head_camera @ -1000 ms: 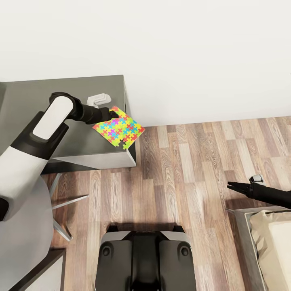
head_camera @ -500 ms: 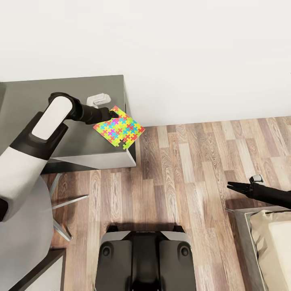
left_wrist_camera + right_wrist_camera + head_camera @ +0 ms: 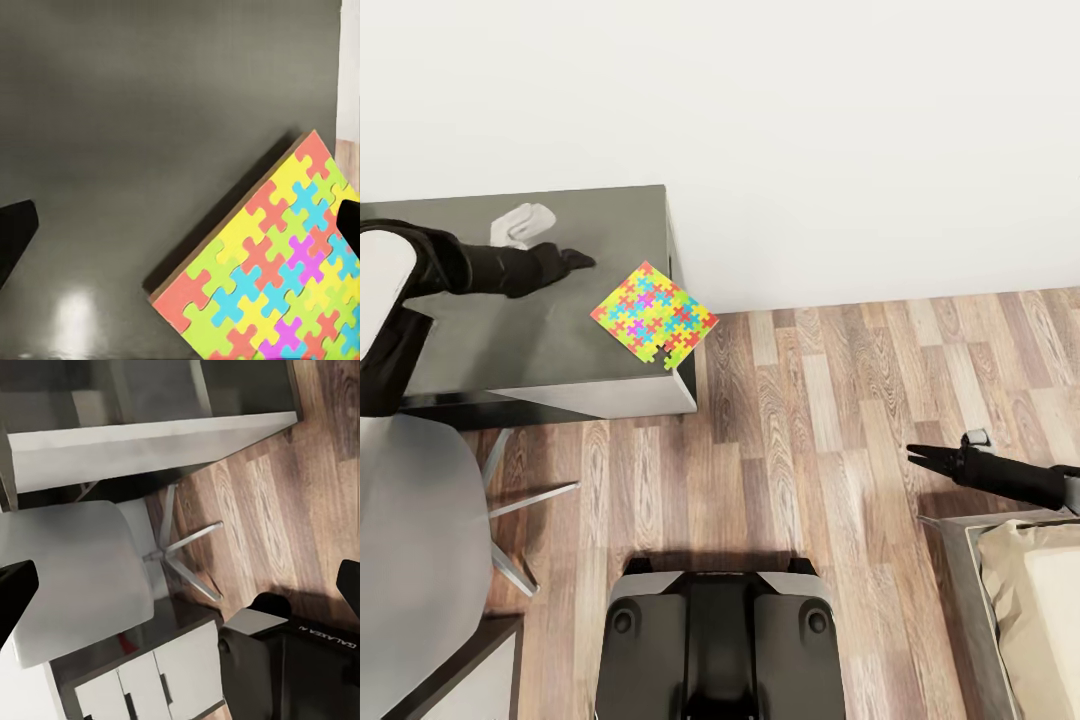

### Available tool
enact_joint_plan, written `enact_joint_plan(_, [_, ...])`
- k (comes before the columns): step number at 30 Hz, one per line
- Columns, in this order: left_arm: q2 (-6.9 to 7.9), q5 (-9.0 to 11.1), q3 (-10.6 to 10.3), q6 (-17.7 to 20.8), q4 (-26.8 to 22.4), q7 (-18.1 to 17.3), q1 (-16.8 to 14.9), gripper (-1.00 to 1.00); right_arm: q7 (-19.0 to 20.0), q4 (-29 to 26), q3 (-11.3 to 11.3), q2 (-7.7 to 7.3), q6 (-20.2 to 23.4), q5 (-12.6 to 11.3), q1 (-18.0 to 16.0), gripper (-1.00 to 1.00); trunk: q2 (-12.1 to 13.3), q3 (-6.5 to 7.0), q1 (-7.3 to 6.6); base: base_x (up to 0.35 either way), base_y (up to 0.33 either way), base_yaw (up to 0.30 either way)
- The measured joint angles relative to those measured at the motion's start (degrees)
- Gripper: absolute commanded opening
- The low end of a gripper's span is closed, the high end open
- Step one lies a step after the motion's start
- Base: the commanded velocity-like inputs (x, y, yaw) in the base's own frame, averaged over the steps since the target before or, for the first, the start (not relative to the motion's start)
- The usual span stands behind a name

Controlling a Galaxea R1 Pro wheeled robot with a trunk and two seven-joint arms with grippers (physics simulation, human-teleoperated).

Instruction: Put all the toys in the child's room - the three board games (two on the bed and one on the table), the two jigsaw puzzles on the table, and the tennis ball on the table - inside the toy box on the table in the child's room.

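We saw 1 jigsaw puzzle [image 3: 654, 315] lying at the dark bench's [image 3: 510, 330] front right corner, overhanging its edge. Our left pincer [image 3: 582, 259] hovered empty, fingers spread; the right pincer [image 3: 916, 455], parted, held nothing above the floor [image 3: 810, 400].

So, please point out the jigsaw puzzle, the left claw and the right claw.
jigsaw puzzle [image 3: 654, 316], head view, middle of the mat.
left claw [image 3: 582, 259], head view, its dark tip.
right claw [image 3: 920, 458], head view, between the fingertips.
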Motion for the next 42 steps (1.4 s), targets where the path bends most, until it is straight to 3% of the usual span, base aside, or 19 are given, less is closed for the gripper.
enact_joint_plan(1, [0.03,0.1,0.0,0.0,0.0,0.0,0.0,1.00,0.0,0.0,0.0,0.02,0.0,0.0,0.0,1.00,0.0,0.00,0.00,0.000,0.000,0.000])
enact_joint_plan(3, [1.47,1.8,2.4,0.0,-1.2,0.2,0.7,1.00,-2.9,0.1,-0.6,1.25,0.5,0.0,-0.6,1.00,0.0,0.00,0.00,0.000,0.000,0.000])
enact_joint_plan(6, [2.16,2.9,3.5,0.0,-1.9,0.3,0.9,1.00,-4.7,0.1,-1.2,1.95,0.7,0.0,-0.9,1.00,0.0,0.00,0.00,0.000,0.000,0.000])
enact_joint_plan(8, [3.47,4.7,5.2,0.1,-3.4,0.6,1.3,1.00,-8.3,0.2,-2.8,3.41,1.0,-0.1,-1.4,1.00,0.0,0.00,0.00,0.000,0.000,0.000])
enact_joint_plan(11, [4.11,5.8,6.1,0.1,-4.3,0.8,1.5,1.00,-10.3,0.2,-3.8,4.26,1.1,0.0,-1.7,1.00,0.0,0.00,0.00,0.000,0.000,0.000])
enact_joint_plan(13, [4.95,7.8,7.4,0.1,-6.3,1.4,1.9,1.00,-13.8,0.1,-6.2,5.99,1.2,-0.1,-2.0,1.00,0.0,0.00,0.00,0.000,0.000,0.000])
enact_joint_plan(16, [5.19,8.9,8.0,0.1,-7.2,1.7,2.2,1.00,-15.5,0.0,-7.5,6.88,1.2,-0.1,-2.0,1.00,0.0,0.00,0.00,0.000,0.000,0.000])
enact_joint_plan(19, [4.95,12.5,9.0,0.1,-8.8,2.1,3.1,1.00,-18.5,-1.0,-10.7,9.11,1.0,0.0,-1.9,1.00,0.0,0.00,0.00,0.000,0.000,0.000])
enact_joint_plan(20, [4.95,12.5,9.0,0.1,-8.8,2.1,3.1,1.00,-18.5,-1.0,-10.8,9.13,1.0,0.1,-1.9,1.00,0.0,0.00,0.00,0.000,0.000,0.000])
enact_joint_plan(22, [3.47,15.5,9.4,0.1,-9.4,2.2,3.6,1.00,-19.7,-1.6,-12.1,10.29,0.7,0.2,-1.8,1.00,0.0,0.00,0.01,0.000,0.000,0.000])
enact_joint_plan(23, [3.45,15.5,9.4,0.1,-9.4,2.2,3.6,1.00,-19.7,-1.7,-12.1,10.31,0.7,0.2,-1.8,1.00,0.0,0.00,0.00,0.000,0.000,0.000])
enact_joint_plan(25, [1.29,18.6,9.6,0.2,-9.8,2.2,4.1,1.00,-20.5,-2.2,-13.0,11.20,0.2,0.3,-1.7,1.00,0.0,0.00,0.01,0.000,0.000,0.000])
enact_joint_plan(26, [1.25,18.5,9.6,0.2,-9.8,2.2,4.1,1.00,-20.5,-2.2,-13.0,11.21,0.2,0.3,-1.7,1.00,0.0,0.00,0.00,0.000,0.000,0.000])
enact_joint_plan(29, [-2.01,23.2,10.0,0.3,-10.2,2.2,4.6,1.00,-21.2,-2.6,-13.8,12.04,-0.9,0.3,-1.8,1.00,0.0,0.00,0.01,0.000,0.000,0.000])
enact_joint_plan(32, [-3.04,24.8,10.1,0.3,-10.2,2.2,4.8,1.00,-21.3,-2.7,-14.0,12.23,-1.2,0.3,-1.8,1.00,0.0,0.00,0.00,0.000,0.000,0.000])
enact_joint_plan(34, [-4.95,28.2,10.2,0.2,-10.3,2.1,5.3,1.00,-21.4,-2.9,-14.3,12.55,-1.7,0.2,-1.9,1.00,0.0,-0.01,0.01,0.000,0.000,0.000])
enact_joint_plan(37, [-5.98,29.7,10.3,0.2,-10.4,2.1,5.7,1.00,-21.5,-3.0,-14.4,12.76,-1.8,0.1,-2.0,1.00,0.0,-0.01,0.00,0.000,0.000,0.000])
enact_joint_plan(40, [-8.75,33.1,11.1,0.1,-10.4,2.0,6.7,1.00,-21.5,-3.1,-14.6,13.68,-2.2,0.1,-2.2,1.00,0.0,-0.01,0.00,0.000,0.000,0.000])
enact_joint_plan(42, [-9.49,33.9,11.7,0.1,-10.4,2.1,6.9,1.00,-21.5,-3.2,-14.7,14.00,-2.2,0.1,-2.3,1.00,0.0,-0.01,0.00,0.000,0.000,0.000])
